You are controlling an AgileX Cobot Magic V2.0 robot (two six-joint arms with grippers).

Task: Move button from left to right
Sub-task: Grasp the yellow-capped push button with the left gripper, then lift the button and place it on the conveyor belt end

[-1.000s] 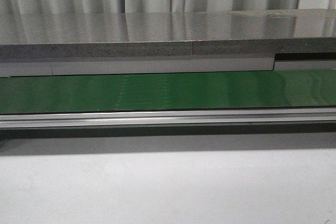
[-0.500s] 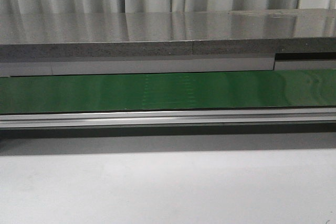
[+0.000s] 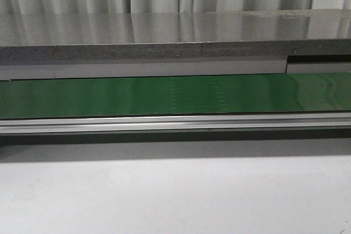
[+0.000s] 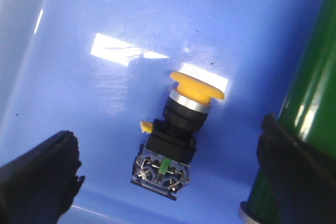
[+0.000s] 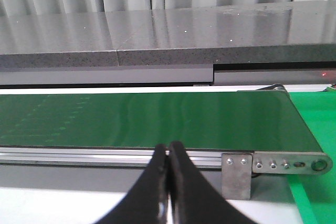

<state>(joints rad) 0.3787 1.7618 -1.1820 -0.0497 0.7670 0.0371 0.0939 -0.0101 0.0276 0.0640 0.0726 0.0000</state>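
The button (image 4: 176, 142) lies on its side on the floor of a blue bin (image 4: 105, 19) in the left wrist view, its yellow cap (image 4: 197, 86) away from the fingers and its black body with a green mark nearer them. My left gripper (image 4: 168, 171) is open and hovers over it, one dark finger on each side, apart from it. My right gripper (image 5: 169, 153) is shut and empty, in front of the green conveyor belt (image 5: 147, 119). Neither gripper nor the button shows in the front view.
The green conveyor belt (image 3: 175, 96) runs across the front view behind an aluminium rail (image 3: 175, 123), with a grey shelf (image 3: 164, 36) behind. A green roller (image 4: 315, 93) borders the blue bin. The belt's end bracket (image 5: 236, 174) sits near my right gripper.
A faint pattern on the belt has drifted to the right. Nothing else has visibly changed in the front view.
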